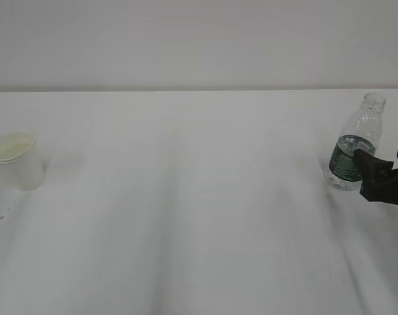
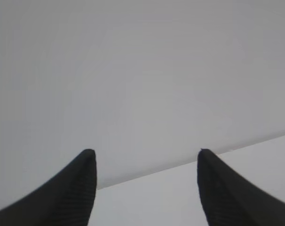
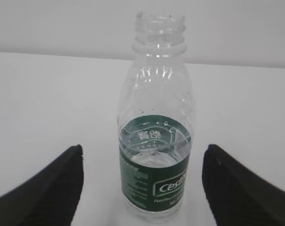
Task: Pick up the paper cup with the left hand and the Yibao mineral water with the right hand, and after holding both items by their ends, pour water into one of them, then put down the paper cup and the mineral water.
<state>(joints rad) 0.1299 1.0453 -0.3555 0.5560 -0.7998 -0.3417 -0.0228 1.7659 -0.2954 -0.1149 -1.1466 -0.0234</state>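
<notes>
Jaws: right hand (image 3: 141, 186) spread wide, empty, Yibao mineral water (image 3: 154, 141) upright between and just beyond its fingertips; left hand (image 2: 145, 188) open, empty, paper cup (image 1: 18, 159) outside its view. Step judged: approach to grasp; next, advance right hand and close on bottle.

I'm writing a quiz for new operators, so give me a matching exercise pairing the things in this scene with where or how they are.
Things:
1. paper cup
2. Yibao mineral water
3. left hand
4. right hand

States:
A. open, on either side of the bottle
B. far left on the table
C. open, nothing between its fingers
D. upright, uncapped, far right

Pairs: 1-B, 2-D, 3-C, 4-A
</notes>
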